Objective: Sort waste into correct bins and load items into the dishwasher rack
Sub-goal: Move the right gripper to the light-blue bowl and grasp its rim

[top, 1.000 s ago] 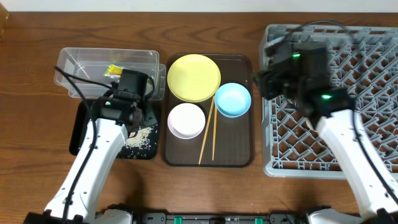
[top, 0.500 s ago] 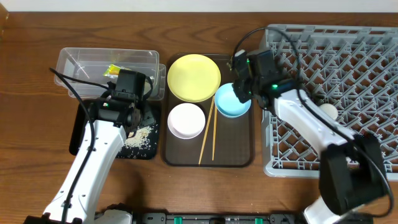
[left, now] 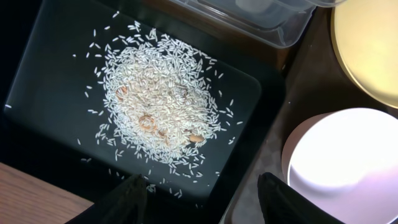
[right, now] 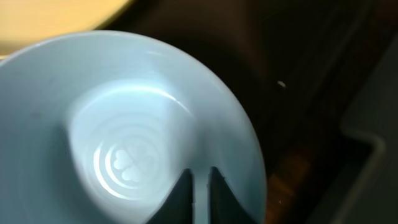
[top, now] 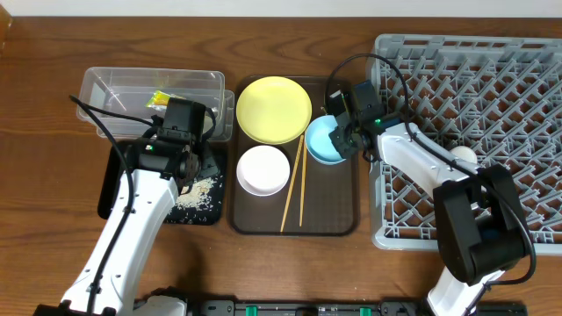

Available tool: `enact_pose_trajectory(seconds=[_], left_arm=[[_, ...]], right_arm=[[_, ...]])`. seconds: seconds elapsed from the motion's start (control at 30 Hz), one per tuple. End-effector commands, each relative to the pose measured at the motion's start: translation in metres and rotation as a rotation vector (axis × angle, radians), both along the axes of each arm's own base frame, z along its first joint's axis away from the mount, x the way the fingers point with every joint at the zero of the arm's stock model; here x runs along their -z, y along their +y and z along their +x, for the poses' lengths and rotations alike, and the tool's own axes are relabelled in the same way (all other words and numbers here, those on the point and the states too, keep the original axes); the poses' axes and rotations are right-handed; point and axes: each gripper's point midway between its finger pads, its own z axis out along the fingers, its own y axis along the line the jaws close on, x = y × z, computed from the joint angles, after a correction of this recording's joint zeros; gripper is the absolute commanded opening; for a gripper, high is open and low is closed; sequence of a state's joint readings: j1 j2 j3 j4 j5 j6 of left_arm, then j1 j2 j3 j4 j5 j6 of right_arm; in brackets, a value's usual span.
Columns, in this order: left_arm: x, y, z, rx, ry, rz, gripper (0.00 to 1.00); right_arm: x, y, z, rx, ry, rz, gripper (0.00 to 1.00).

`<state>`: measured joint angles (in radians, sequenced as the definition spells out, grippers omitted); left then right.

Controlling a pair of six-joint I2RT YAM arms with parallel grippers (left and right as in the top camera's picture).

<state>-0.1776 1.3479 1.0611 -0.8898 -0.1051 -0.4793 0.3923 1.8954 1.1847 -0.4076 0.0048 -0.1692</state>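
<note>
Wooden tabletop (top: 53, 53), with the dark brown rectangular serving tray (top: 338, 224) mid-table. We have the right gripper (right: 200, 185) down at the round light blue bowl (top: 321, 142). The bowl sits on the tray's right side, against the round yellow plate (top: 274, 109) and just beside the pair of thin wooden chopsticks (top: 292, 189). Jaws are nearly together with a pale sliver between; we read that as the bowl's inside showing through, not a pinch on its wall.

Risks as we see them:
- With a one-sided rim pinch, the bowl could swing or slip on lift.
- A tilted bowl could nudge the plate or chopsticks.
- A low carry would clip the near wall of the large grey plastic lattice rack (top: 492, 79).

Left gripper (left: 202, 202) hangs partly open and empty over white rice grains (left: 158, 109) in the shallow black rectangular tray (left: 43, 74).
</note>
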Motion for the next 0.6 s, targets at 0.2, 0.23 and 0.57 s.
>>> enact_pose_trajectory(seconds=[0.2,0.23,0.57], left_arm=[[-0.009,0.003,0.003,-0.024,-0.029,0.004,0.6],[-0.009,0.003,0.003,-0.024,-0.029,0.004,0.6],[-0.009,0.003,0.004,-0.024,-0.034,0.004,0.61]], right_arm=[[-0.065,0.007,0.023,0.005,-0.183,0.044,0.28],[-0.076,0.008,0.025,0.007,-0.213,0.055,0.31],[-0.062,0.003,0.028,0.021,-0.194,0.032,0.37]])
